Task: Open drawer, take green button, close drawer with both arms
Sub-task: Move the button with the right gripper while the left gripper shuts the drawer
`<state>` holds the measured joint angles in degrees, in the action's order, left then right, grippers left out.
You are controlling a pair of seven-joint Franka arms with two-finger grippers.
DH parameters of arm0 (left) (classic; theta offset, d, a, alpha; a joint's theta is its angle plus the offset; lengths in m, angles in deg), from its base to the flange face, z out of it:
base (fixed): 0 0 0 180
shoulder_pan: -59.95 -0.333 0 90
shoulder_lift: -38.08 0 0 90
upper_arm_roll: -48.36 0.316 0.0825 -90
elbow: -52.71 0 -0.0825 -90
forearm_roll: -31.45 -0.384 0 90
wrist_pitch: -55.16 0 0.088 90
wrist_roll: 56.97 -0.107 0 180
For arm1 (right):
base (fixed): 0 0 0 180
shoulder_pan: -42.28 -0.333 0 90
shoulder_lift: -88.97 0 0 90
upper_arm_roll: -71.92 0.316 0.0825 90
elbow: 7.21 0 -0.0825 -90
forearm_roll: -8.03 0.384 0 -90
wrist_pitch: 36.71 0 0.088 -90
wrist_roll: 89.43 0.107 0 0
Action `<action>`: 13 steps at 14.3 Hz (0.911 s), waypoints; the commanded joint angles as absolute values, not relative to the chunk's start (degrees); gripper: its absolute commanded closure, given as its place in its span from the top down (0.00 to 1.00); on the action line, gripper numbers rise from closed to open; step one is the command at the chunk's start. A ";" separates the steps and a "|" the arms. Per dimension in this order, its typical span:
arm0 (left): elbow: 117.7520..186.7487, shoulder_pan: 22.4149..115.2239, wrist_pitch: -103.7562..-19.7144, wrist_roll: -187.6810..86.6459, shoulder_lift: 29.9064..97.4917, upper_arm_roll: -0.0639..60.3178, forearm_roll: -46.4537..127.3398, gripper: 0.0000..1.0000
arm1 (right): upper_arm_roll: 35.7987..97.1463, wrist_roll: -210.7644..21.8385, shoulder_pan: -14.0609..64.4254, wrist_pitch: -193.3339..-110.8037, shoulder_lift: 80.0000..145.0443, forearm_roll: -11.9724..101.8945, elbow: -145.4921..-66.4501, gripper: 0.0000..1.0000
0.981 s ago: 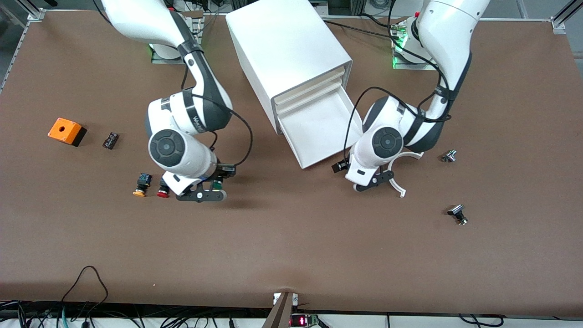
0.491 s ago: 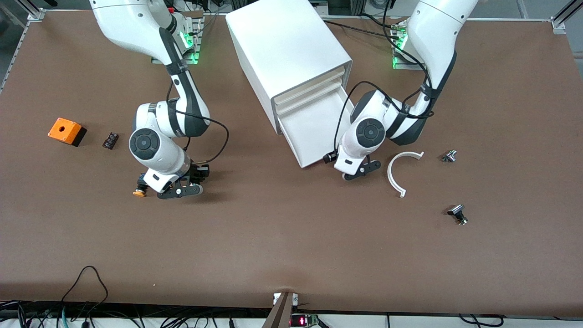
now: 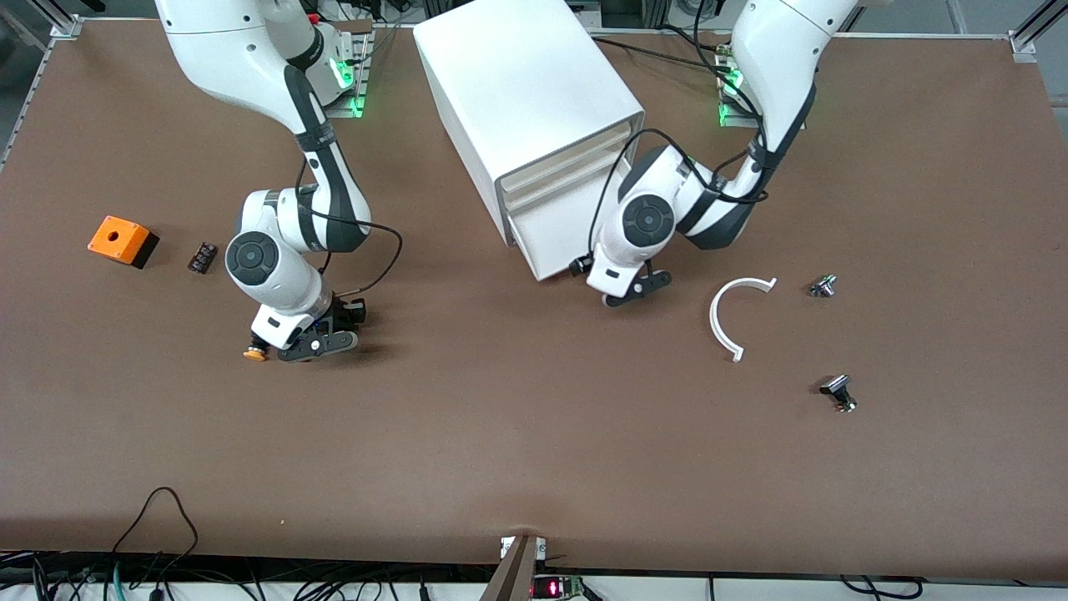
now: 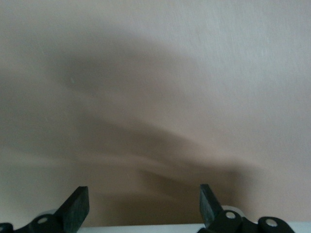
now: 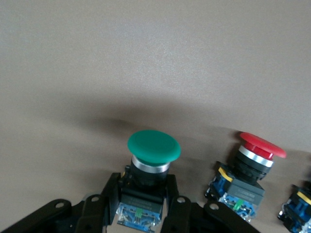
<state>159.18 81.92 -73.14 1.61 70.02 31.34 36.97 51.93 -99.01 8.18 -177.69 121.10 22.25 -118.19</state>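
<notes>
**Green button in the right pincer, left pincer at the drawer front**

Nearest the front camera on your desk lies a small black and silver part toward the left arm's end. A little farther from the camera sits a curved white strip, with another small metal part just past its upper end.

Toward the right arm's end, your right pincer hangs low over the desk and is clamped on the black body of the green button, cap pointing away from the wrist. Right beside it, in the right wrist view, stands a red button on the desk; in the front view you see only the orange button peeking out next to the right wrist. Farther along that end lie a small black block and an orange box.

Your left pincer is spread wide with nothing between its fingers, sitting just in front of the cream face of the lowest drawer, which sticks out of the white cabinet. Whether it touches the drawer you cannot tell.
</notes>
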 commanded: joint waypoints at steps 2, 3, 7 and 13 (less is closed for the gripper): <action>161.00 81.83 -71.49 5.42 68.05 28.42 36.46 1.00 | 52.24 -100.77 8.71 -178.66 120.00 23.32 -118.57 0.90; 161.34 81.83 -70.96 6.65 68.05 27.28 36.46 1.00 | 52.06 -100.94 8.88 -178.66 119.56 23.23 -118.48 0.98; 161.17 81.48 -66.66 7.19 67.96 23.85 36.46 1.00 | 49.69 -100.94 9.58 -177.95 115.35 23.76 -117.87 0.99; 161.17 81.48 -65.69 7.28 67.87 22.00 38.04 1.00 | 45.48 -101.12 10.11 -163.83 107.70 23.76 -113.48 0.99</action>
